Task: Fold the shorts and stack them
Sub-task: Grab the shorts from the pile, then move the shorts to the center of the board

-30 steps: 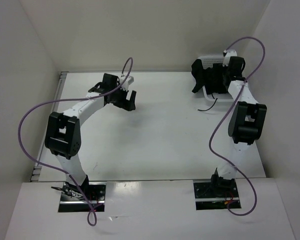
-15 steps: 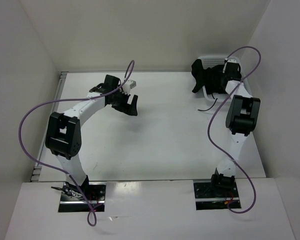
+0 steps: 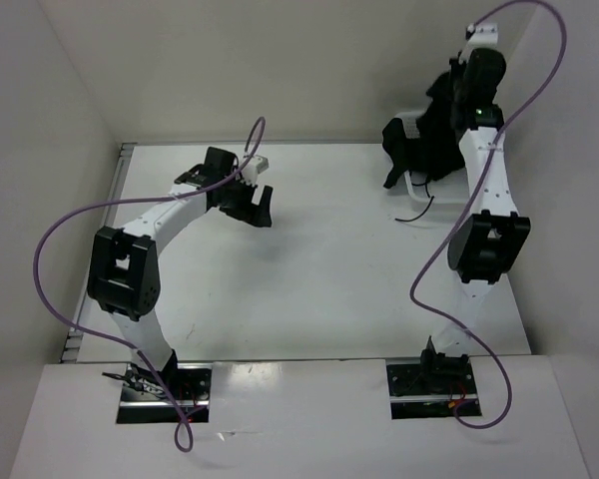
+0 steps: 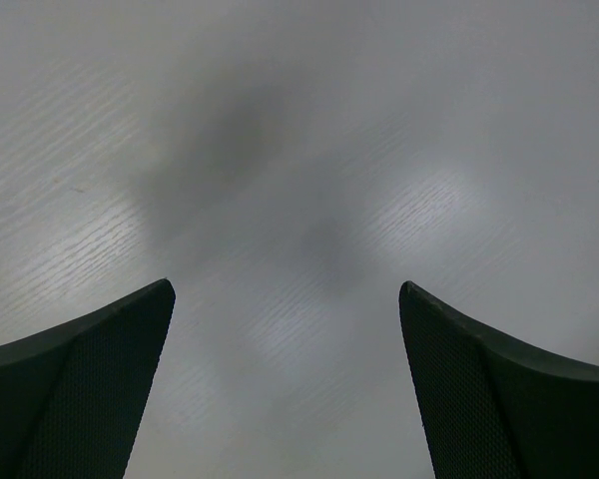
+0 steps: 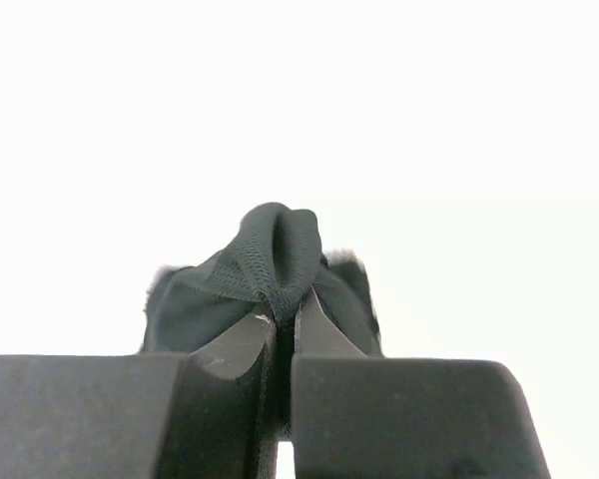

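The black shorts (image 3: pixel 429 135) hang in a bunch at the far right, pulled up out of the white mesh basket (image 3: pixel 415 122), with a thin drawstring (image 3: pixel 419 212) trailing onto the table. My right gripper (image 3: pixel 457 95) is raised above the basket and shut on a fold of the shorts (image 5: pixel 280 254); in the right wrist view mesh fabric bulges out between the closed fingers (image 5: pixel 238 344). My left gripper (image 3: pixel 258 205) hovers over the bare table just left of the centre, open, with nothing between its fingers (image 4: pixel 90 369).
White walls close in the table on the left, back and right. The basket stands in the far right corner against the back wall. Purple cables loop over both arms.
My right gripper has shut on the shorts in the basket and lifted them upward, the arm stretching up. The left gripper shifted only slightly and stays open.
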Motion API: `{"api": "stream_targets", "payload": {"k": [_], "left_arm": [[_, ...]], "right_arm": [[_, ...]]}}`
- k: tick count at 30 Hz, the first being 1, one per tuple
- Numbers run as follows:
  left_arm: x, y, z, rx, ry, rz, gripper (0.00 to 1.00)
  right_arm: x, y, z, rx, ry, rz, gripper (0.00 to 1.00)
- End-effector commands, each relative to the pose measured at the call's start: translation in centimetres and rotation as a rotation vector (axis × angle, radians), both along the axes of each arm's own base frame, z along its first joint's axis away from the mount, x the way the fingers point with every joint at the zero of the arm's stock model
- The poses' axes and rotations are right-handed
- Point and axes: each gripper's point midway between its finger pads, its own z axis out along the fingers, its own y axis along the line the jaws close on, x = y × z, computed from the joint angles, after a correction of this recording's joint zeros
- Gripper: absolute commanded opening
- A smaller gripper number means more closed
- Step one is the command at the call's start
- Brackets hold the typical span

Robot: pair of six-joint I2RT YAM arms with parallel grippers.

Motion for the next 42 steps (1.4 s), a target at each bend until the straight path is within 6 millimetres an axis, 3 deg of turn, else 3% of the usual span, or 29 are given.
{"api": "stream_targets", "payload": {"k": [1,2,4,5,6,7,8,9,11,12,16,21,22,23,24,25,26,27,28,29,32,33,34,35,37,38,39,41,42], "left_arm": [[2.1,2.0,6.5,-0.037,-0.188,0.055,1.00],[2.2,2.6,7.2,-0.040,-0.203,0.069,1.00],[2.4,4.2,8.9,-0.047,-0.248,0.104,1.00],[2.4,4.7,9.4,-0.050,-0.268,0.115,1.00],[2.4,5.1,11.2,-0.060,-0.317,0.126,1.00],[2.3,6.0,11.5,-0.059,-0.330,0.145,1.00],[2.2,6.6,12.0,-0.056,-0.350,0.161,1.00],[1.8,7.3,12.7,-0.053,-0.376,0.179,1.00],[1.5,8.4,13.3,-0.046,-0.399,0.206,1.00],[0.9,9.3,13.6,-0.038,-0.411,0.231,1.00],[0.0,11.6,14.3,0.011,-0.447,0.311,1.00],[-0.3,13.7,14.8,0.039,-0.481,0.378,1.00],[-0.5,14.2,14.8,0.041,-0.483,0.388,1.00],[-0.5,14.2,14.8,0.041,-0.483,0.388,1.00],[-0.6,14.2,14.4,0.043,-0.474,0.388,1.00],[-0.6,14.2,14.4,0.043,-0.474,0.388,1.00],[-0.7,14.0,14.4,0.035,-0.473,0.379,1.00],[-0.7,13.9,14.4,0.035,-0.473,0.378,1.00],[-0.8,13.8,14.0,0.030,-0.463,0.370,1.00],[-1.1,13.2,13.8,0.021,-0.453,0.351,1.00],[-2.0,13.2,12.9,0.029,-0.415,0.350,1.00],[-2.2,13.2,12.3,0.032,-0.401,0.350,1.00],[-2.7,13.2,11.9,0.034,-0.389,0.349,1.00],[-3.1,13.5,11.6,0.043,-0.389,0.358,1.00],[-5.1,13.2,9.2,0.055,-0.320,0.346,1.00],[-5.9,12.9,8.2,0.059,-0.294,0.336,1.00],[-6.3,13.3,6.9,0.080,-0.268,0.349,1.00],[-8.6,13.7,3.1,0.130,-0.183,0.361,1.00],[-9.3,14.1,1.7,0.163,-0.155,0.371,1.00]], "right_arm": [[-8.5,6.2,22.5,-0.044,-0.458,0.130,0.00],[-10.2,9.4,25.3,-0.051,-0.521,0.190,0.00],[-12.8,12.7,28.7,-0.078,-0.591,0.259,0.00],[-15.5,16.0,31.7,-0.064,-0.660,0.350,0.00],[-15.9,17.6,32.4,-0.055,-0.678,0.390,0.00],[-17.0,19.3,33.3,-0.035,-0.703,0.434,0.00],[-19.4,20.3,35.7,-0.024,-0.773,0.469,0.00],[-19.9,23.7,35.5,-0.005,-0.767,0.561,0.00],[-22.8,26.0,37.2,0.078,-0.822,0.664,0.00],[-23.0,27.7,36.8,0.105,-0.809,0.743,0.00],[-22.6,30.1,35.4,0.289,-0.740,0.838,0.00],[-16.2,31.7,27.0,0.335,-0.484,0.756,0.00],[-13.5,31.7,22.8,0.316,-0.387,0.687,0.01],[-12.4,31.6,20.7,0.297,-0.342,0.655,0.07],[-10.9,31.6,18.4,0.257,-0.302,0.630,0.16],[-9.5,32.2,15.3,0.231,-0.239,0.626,0.49],[-7.6,33.2,11.7,0.210,-0.168,0.638,0.73],[-6.8,33.8,10.0,0.179,-0.133,0.656,0.90],[-6.6,34.1,10.4,0.180,-0.137,0.668,1.00],[-5.6,34.3,7.9,0.182,-0.075,0.646,1.00],[-6.7,34.1,7.8,0.190,-0.046,0.653,1.00],[-8.6,33.4,9.4,0.184,-0.055,0.667,1.00],[-9.3,33.4,5.7,0.151,0.044,0.686,1.00],[-11.3,34.1,4.1,0.136,0.108,0.777,1.00],[-16.4,34.0,-0.8,0.036,0.250,0.908,1.00],[-18.8,35.1,-2.9,0.011,0.307,0.963,0.98],[-21.3,34.8,-8.4,-0.018,0.435,0.976,0.93],[-25.0,35.4,-10.2,-0.075,0.473,1.046,0.89],[-28.1,36.9,-13.2,-0.092,0.556,1.126,0.88]]}}
